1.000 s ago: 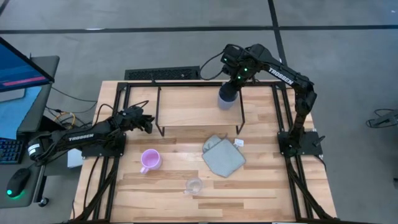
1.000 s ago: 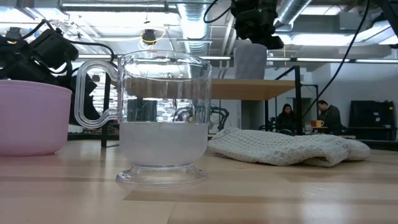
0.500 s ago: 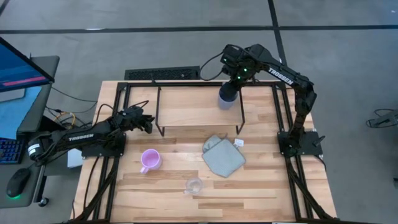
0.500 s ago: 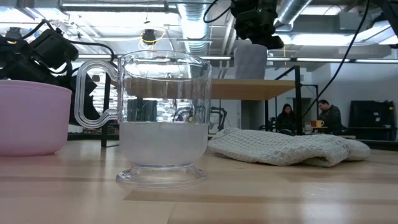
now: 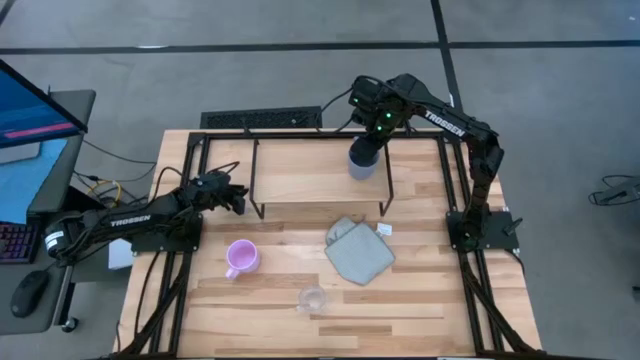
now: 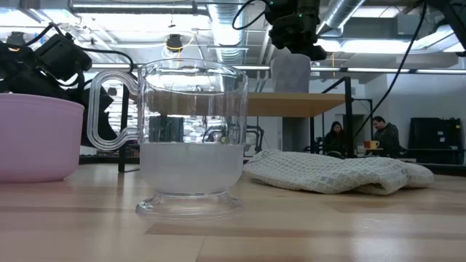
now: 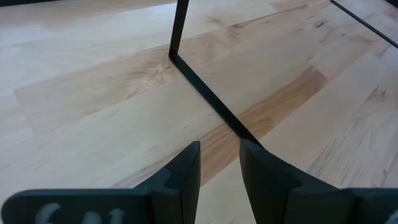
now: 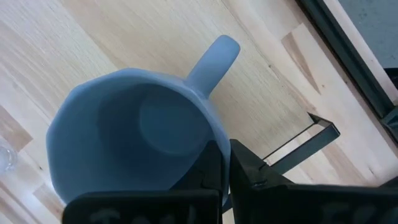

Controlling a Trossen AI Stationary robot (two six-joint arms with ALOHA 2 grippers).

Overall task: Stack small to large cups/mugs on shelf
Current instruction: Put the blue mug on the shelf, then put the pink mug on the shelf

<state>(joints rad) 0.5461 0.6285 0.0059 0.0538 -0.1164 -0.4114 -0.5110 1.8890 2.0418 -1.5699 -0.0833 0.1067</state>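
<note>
Upper centre, the right gripper (image 5: 372, 135) reaches down, fingers clamped on the blue-grey mug (image 5: 363, 160) over the shelf (image 5: 300, 165). At left, the left gripper (image 5: 236, 199) lies low, fingers narrowly apart and holding nothing.

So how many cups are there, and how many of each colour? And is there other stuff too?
Blue-grey mug with a handle, held by the right gripper above the low wooden shelf: 1
Pink-lilac mug with a handle: 1
Tiny clear glass cup: 1
Grey-green cloth: 1
Low wooden shelf: 1
Total: 5 things, 3 of them cups.
</note>
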